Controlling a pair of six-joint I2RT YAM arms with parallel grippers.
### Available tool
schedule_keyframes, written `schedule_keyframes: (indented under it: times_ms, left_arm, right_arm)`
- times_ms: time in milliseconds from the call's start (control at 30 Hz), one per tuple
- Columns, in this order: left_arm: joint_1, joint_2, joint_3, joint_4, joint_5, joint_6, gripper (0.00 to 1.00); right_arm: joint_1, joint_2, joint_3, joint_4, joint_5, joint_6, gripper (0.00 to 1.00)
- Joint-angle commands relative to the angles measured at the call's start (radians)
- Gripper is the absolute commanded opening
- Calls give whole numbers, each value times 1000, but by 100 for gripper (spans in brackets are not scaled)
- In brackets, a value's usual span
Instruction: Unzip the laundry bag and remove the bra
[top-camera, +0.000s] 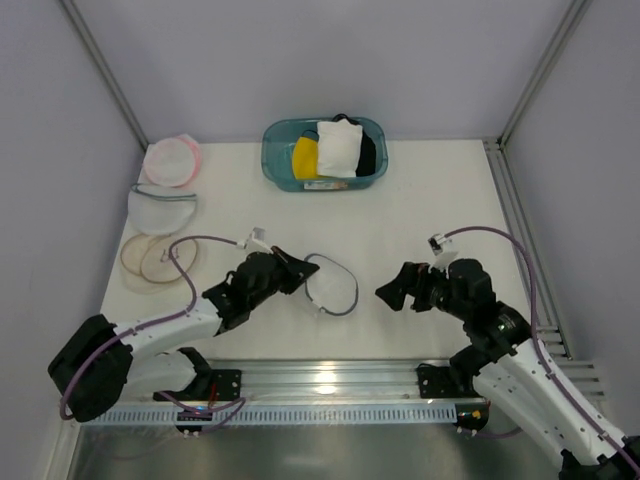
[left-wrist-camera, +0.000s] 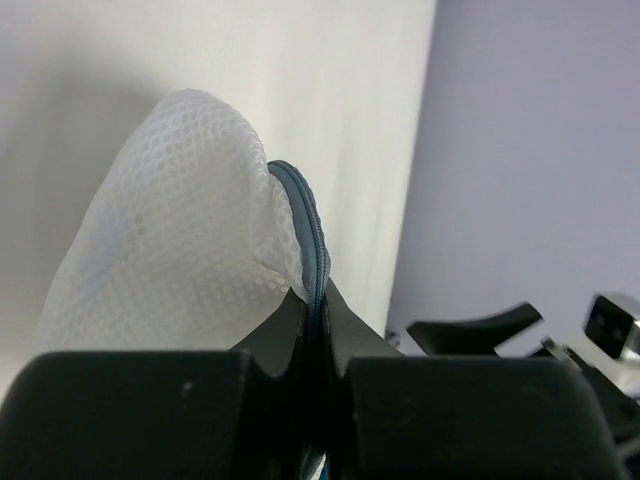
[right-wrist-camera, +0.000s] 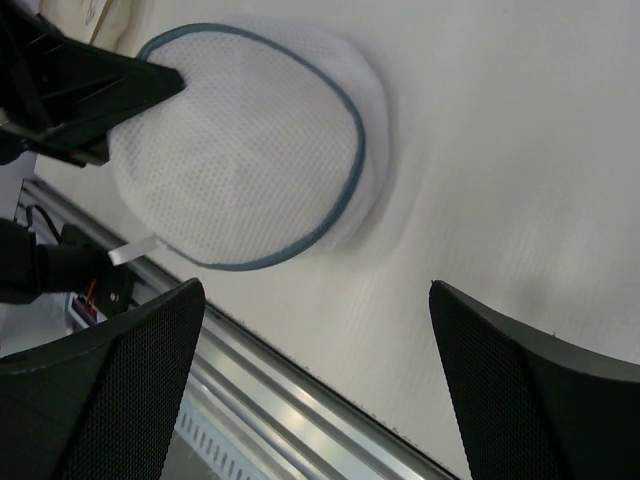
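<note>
The laundry bag (top-camera: 332, 285) is a round white mesh pouch with a grey-blue zipper rim, held up above the table's front middle. My left gripper (top-camera: 300, 272) is shut on its left rim. In the left wrist view the fingers (left-wrist-camera: 318, 310) pinch the zipper band (left-wrist-camera: 308, 225) beside the mesh dome (left-wrist-camera: 170, 230). My right gripper (top-camera: 393, 292) hangs open just right of the bag, apart from it. The right wrist view shows the whole bag (right-wrist-camera: 240, 150) beyond the wide-spread right gripper (right-wrist-camera: 315, 340). I cannot make out the bra.
At the back stands a teal basket (top-camera: 274, 160) holding a yellow garment (top-camera: 305, 157), a white pad (top-camera: 338, 148) and something black. Three other round pouches lie at the left: pink-rimmed (top-camera: 170, 160), white mesh (top-camera: 160, 206), beige-rimmed (top-camera: 150, 258). A metal rail (top-camera: 320, 375) borders the near edge.
</note>
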Motion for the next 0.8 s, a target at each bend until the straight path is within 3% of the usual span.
schedule_keyframes:
  times_ms: [0,267,533,767]
  left_arm:
    - [-58,18,-30,-84,-261,-87,0]
    - [-190,65,2,-136,-548,-312,0]
    - [-214,99,-42,-26,-554,-461,0]
    - [-215,68,-99,51,-560,-481,0]
  right_arm:
    - [107,36,32,81,-10,-18,96]
    - [327,143,16,234,63,26,90]
    - [404,261,-72,466,-2,107,68]
    - [405,263,-156,595,-55,158,63]
